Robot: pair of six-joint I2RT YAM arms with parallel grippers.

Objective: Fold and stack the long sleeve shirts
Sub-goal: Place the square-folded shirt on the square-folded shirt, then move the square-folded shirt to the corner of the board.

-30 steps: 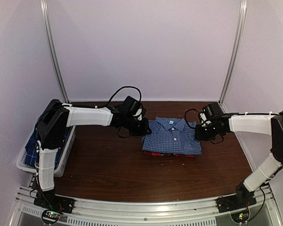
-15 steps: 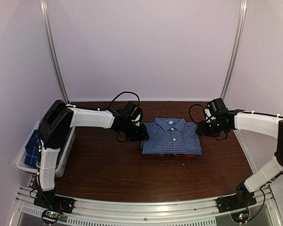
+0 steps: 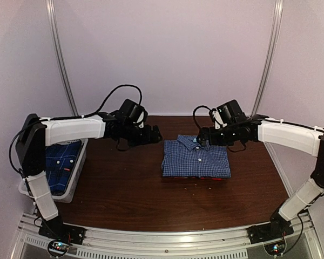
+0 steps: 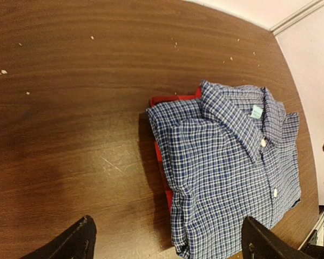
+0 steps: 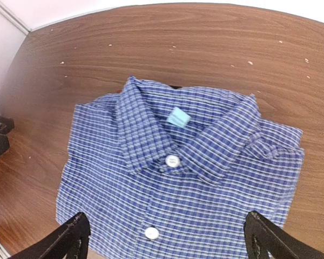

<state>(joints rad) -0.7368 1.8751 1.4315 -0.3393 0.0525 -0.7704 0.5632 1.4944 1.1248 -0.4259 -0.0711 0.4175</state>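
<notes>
A folded blue-and-white gingham shirt (image 3: 196,158) lies in the middle of the table on top of a red shirt, of which only a thin edge (image 3: 205,177) shows. My left gripper (image 3: 154,135) hovers just left of the stack, open and holding nothing. The left wrist view has the gingham shirt (image 4: 232,167) and the red edge (image 4: 161,156) below the wide-apart fingers of the left gripper (image 4: 170,243). My right gripper (image 3: 203,137) hangs over the collar, open and empty. Its wrist view looks down on the collar and buttons of the shirt (image 5: 178,178) between the right gripper's (image 5: 167,240) spread fingers.
A white basket (image 3: 78,175) stands at the table's left edge with a darker blue plaid shirt (image 3: 59,162) in it. Small crumbs (image 4: 92,38) dot the brown tabletop (image 3: 124,189). Walls close off the back and both sides.
Both grippers have opened and let go of the gingham shirt. The left arm drew back to the left and up; the right arm rose and swung left over the collar.
</notes>
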